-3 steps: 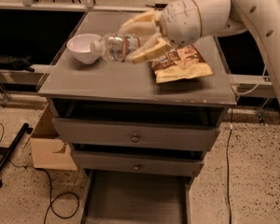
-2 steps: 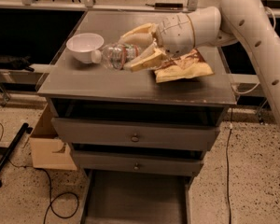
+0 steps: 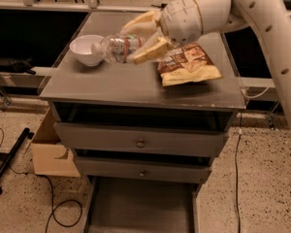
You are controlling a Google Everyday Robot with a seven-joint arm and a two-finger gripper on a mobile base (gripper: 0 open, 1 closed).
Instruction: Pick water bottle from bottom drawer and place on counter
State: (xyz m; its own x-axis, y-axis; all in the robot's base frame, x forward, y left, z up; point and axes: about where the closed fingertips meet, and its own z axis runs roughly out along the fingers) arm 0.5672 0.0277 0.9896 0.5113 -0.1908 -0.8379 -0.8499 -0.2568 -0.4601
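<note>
The water bottle (image 3: 115, 47) is clear with a white cap and a pale label band. It lies sideways over the counter (image 3: 111, 84), cap towards the left. My gripper (image 3: 137, 41) is shut on the water bottle, one cream finger above it and one below. The bottle hangs well above the counter. The bottom drawer (image 3: 140, 208) stands pulled open at the foot of the cabinet, its grey floor bare.
A white bowl (image 3: 85, 49) sits on the counter just left of the bottle's cap. A chip bag (image 3: 187, 64) lies on the counter to the right, under my arm. A cardboard box (image 3: 51, 152) and cables lie on the floor to the left.
My gripper has moved with the bottle over the counter, first left and down towards the bowl, then slightly back. The bowl and chip bag have not moved.
</note>
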